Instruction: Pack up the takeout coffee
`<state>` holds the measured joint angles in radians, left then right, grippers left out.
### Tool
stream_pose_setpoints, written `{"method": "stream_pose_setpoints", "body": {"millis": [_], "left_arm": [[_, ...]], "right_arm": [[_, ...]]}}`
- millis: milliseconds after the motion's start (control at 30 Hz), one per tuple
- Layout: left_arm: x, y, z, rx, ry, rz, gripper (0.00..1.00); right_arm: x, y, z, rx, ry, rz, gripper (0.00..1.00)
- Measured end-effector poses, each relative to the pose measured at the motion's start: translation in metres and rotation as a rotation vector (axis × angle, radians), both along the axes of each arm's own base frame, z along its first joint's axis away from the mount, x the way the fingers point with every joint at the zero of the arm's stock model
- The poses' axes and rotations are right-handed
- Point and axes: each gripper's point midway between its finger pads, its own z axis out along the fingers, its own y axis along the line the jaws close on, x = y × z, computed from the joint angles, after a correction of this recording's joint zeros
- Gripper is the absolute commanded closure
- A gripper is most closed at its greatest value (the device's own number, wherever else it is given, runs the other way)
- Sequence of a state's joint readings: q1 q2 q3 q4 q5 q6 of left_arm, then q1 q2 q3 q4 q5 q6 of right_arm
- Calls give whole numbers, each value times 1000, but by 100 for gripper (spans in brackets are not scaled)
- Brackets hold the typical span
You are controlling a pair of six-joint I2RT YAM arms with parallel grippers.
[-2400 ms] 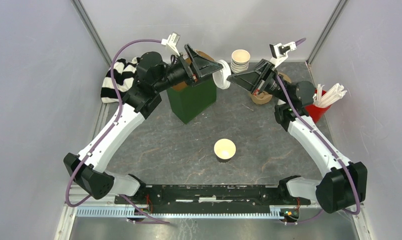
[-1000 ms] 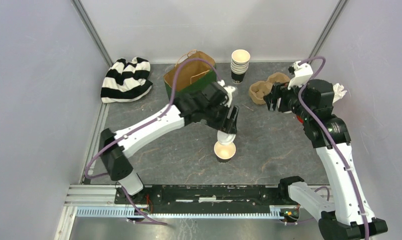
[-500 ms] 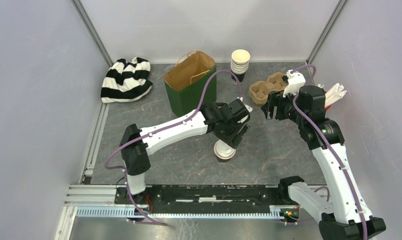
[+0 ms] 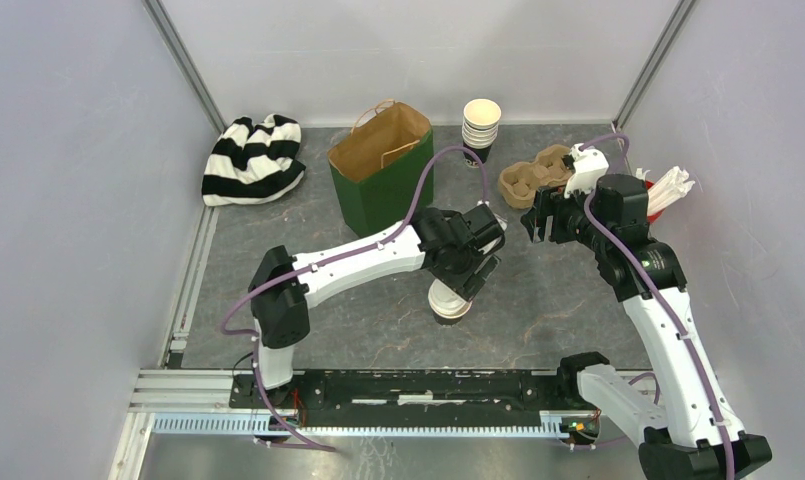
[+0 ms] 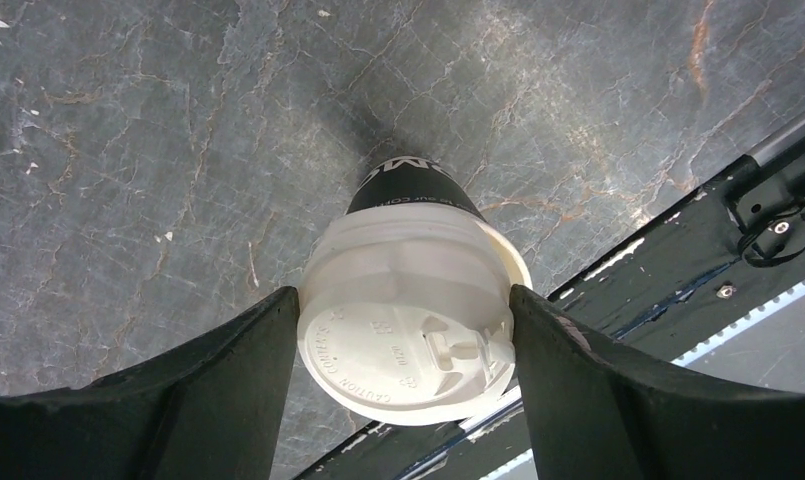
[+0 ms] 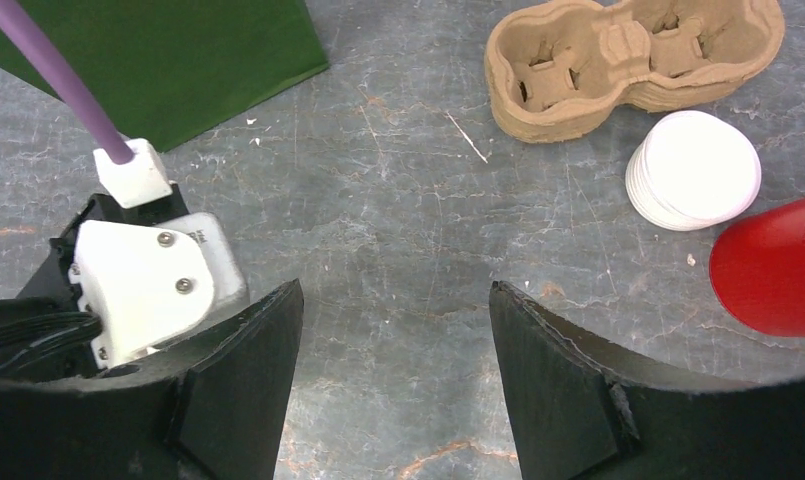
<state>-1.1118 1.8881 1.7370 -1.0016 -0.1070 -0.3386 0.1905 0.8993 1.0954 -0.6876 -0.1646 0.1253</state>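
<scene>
— What's different on your feed?
— My left arm (image 4: 358, 262) has swung from beside the bag (image 4: 383, 195) down to the middle of the bench (image 4: 538, 300). The lid (image 5: 403, 350) has come with it and now caps the cup (image 5: 410, 185), which stood open before; my left jaws press its rim on both sides.
— And your right?
— I've drawn my right jaws back from the lid; they hang apart, empty, near the carrier (image 4: 533, 178)

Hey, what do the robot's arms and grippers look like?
The left arm and right arm both have white shells on their links and black joint housings, each with a purple cable looping alongside. The left gripper and right gripper each have two broad, matte black fingers tapering like wedges.
</scene>
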Motion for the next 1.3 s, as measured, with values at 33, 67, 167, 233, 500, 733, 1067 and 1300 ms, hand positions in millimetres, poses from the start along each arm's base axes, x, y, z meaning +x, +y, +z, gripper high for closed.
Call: {"method": "stream_pose_setpoints", "body": {"millis": [33,67,167,233,500,733,1067,1300], "left_arm": [[0,0,-2,4,2,-1,19],[0,0,-4,9,4,-1,18],[0,0,-7,15,7,-1,16],[0,0,-7,15,8,-2,14],[0,-1,-6,14,6,-2,8],[1,0,-6,18,1,0,3],[3,-1,16,-17,-31,6,3],[-8,36,62,-176,13,52,29]], "right_arm": [[0,0,0,0,-1,0,25],[0,0,0,1,-2,2,25],[0,1,2,5,-7,6,25],[0,2,2,7,-10,9,25],[1,3,5,12,-23,13,25],[1,3,2,12,-16,16,25],[4,-2,-10,3,38,-6,19],[6,16,-68,90,249,126,28]]}}
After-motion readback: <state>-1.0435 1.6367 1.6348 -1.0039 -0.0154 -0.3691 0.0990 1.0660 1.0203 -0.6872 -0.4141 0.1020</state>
